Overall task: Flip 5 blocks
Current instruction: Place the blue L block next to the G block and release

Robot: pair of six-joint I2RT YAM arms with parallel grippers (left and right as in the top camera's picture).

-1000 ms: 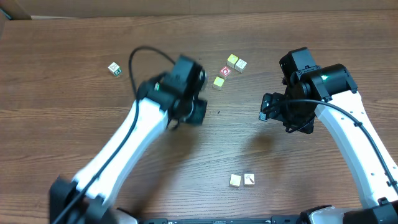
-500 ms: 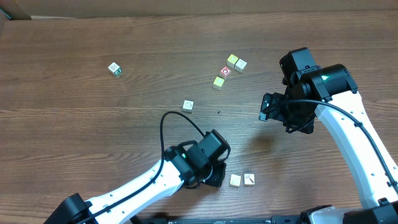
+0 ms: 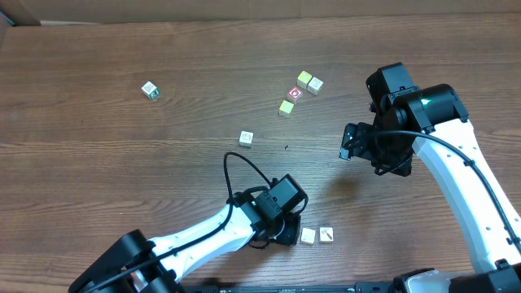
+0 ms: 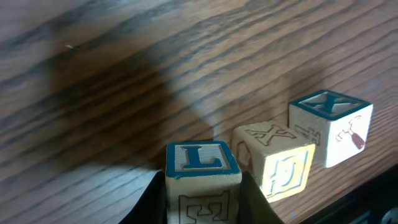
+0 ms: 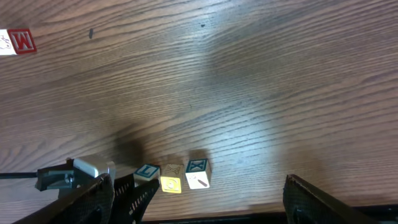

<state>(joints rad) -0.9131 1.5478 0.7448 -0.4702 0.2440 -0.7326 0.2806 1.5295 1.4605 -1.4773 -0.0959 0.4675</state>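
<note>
Block marked L (image 4: 202,177) sits clamped in left pincer (image 4: 202,202), just beside another block (image 4: 273,163).

Three blocks (image 5: 171,178) side by side

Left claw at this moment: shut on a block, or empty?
Shut on the L block: in the left wrist view the left claw has a dark finger against each side of it.

Two white arms with black joints

The left arm (image 3: 195,244) and right arm (image 3: 460,175) wear white shells over black joint housings. A thin black cable (image 3: 236,167) loops from the left; a second cable (image 3: 453,146) lines the right, near a green light (image 3: 424,102). The left gripper (image 3: 286,236) and right gripper (image 3: 345,143) are black.
</note>
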